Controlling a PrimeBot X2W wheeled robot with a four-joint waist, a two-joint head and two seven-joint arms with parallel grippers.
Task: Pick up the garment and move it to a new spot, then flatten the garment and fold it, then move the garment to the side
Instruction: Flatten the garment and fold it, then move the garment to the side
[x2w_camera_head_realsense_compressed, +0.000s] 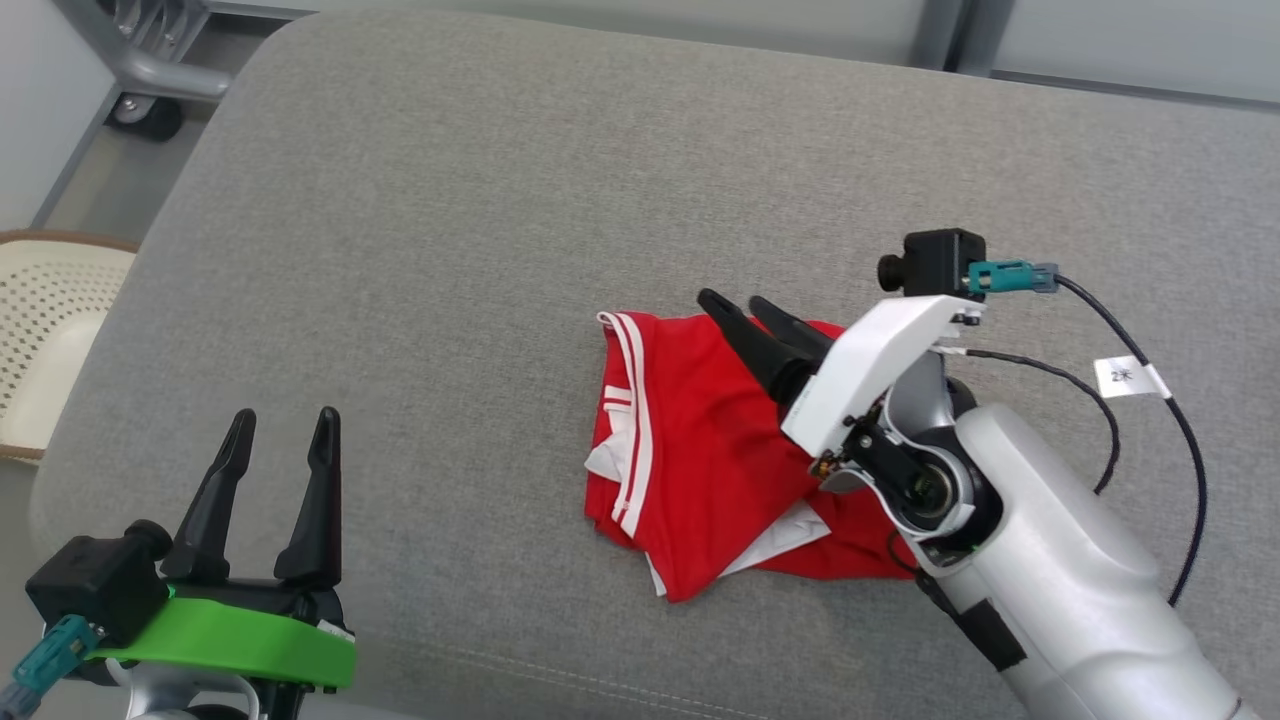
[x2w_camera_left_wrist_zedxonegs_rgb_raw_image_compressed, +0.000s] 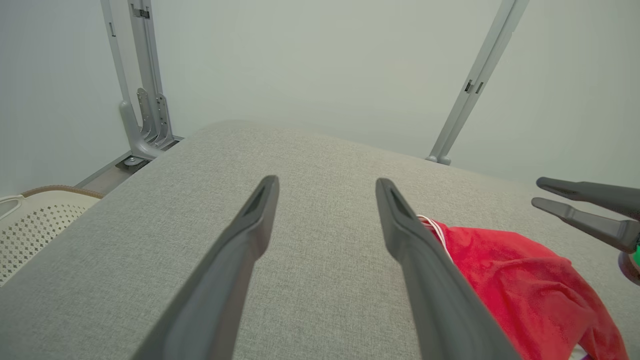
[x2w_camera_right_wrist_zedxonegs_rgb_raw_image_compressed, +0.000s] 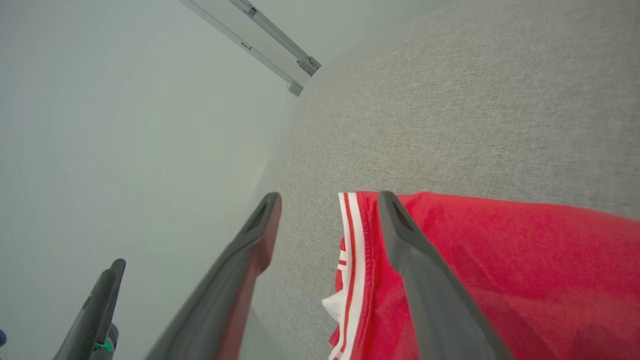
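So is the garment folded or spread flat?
Folded over, untidily: the garment lies in a compact, layered heap on the cushion, white corners poking out.

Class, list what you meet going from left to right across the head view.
cream basket → left tool → red garment → white cable tag

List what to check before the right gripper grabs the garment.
1. Right gripper open: ok.
2. It is over the garment: ok, near the striped edge.
3. Fingertips touching the cloth: not ok.
4. Left gripper open, apart from the garment: ok.
5. Garment flat: not ok, bunched.
6. Bare cushion for a new spot: ok.
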